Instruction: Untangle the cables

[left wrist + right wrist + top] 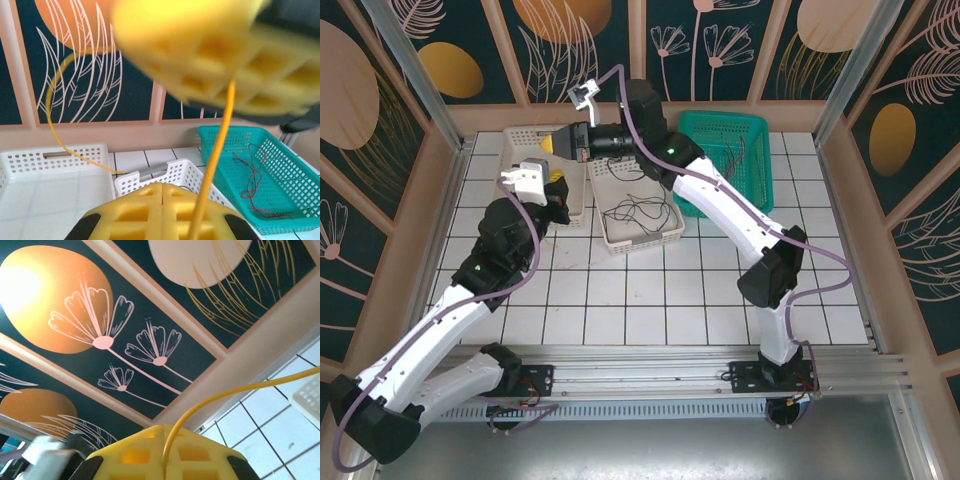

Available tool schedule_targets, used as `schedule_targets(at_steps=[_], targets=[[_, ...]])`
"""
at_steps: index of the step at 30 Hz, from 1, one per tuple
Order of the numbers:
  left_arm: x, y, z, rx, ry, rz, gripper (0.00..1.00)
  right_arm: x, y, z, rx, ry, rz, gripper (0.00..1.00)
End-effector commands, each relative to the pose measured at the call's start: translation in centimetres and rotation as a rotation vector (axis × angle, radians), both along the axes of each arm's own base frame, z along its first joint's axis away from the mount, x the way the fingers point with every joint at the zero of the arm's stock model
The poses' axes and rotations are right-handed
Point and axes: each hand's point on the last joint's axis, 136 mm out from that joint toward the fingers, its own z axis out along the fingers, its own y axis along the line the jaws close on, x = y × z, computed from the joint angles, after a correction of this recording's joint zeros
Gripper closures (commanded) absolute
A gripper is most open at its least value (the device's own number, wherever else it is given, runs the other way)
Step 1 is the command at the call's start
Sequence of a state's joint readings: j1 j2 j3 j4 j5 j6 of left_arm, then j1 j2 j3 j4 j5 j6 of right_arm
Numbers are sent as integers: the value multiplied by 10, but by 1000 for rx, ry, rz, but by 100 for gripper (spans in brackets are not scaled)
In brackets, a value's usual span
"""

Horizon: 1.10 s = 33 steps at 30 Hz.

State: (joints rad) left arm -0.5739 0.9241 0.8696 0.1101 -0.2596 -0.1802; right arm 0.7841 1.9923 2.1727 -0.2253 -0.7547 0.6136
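Near the tabletop's [620,290] far left corner, over a white basket [525,135], a yellow cable [215,150] is clamped in the clenched left pincer [162,192] and, just above it, in the clenched right pincer [164,432]. Black cables [640,210] are seen in a second white basket [645,240] mid-tabletop, and red cables [255,175] in the teal basket [755,130] further right along the far edge.
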Motion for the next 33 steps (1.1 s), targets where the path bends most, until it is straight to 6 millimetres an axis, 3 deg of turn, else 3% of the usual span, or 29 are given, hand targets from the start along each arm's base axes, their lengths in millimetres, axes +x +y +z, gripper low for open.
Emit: schedule_targets(at_steps=[1,4,7,12,17,18,21,27,33], targets=[[-8,5,16,-61,-41,-8,100,18,-24,14,53,2,-68,100],[-12,7,23,-82,-51,-13,100,25,-31,6,62,33,-80,100],[-15,11,30,-101,-67,-1,100,33,-35,-5,42,61,-100,93],[-14,20,45,-102,-94,47,100,42,-44,-25,19,101,-125,73],[-3,29,61,-105,-120,83,100,54,-63,-39,26,138,-179,64],[1,32,59,-101,-114,92,100,56,-67,-42,29,145,-195,61],[15,45,76,-121,-139,116,100,60,-85,-44,51,152,-243,56],[60,76,85,-152,-138,186,100,47,-107,-40,69,80,-276,51],[111,97,74,-161,-115,243,100,27,-121,-37,60,8,-285,49]])
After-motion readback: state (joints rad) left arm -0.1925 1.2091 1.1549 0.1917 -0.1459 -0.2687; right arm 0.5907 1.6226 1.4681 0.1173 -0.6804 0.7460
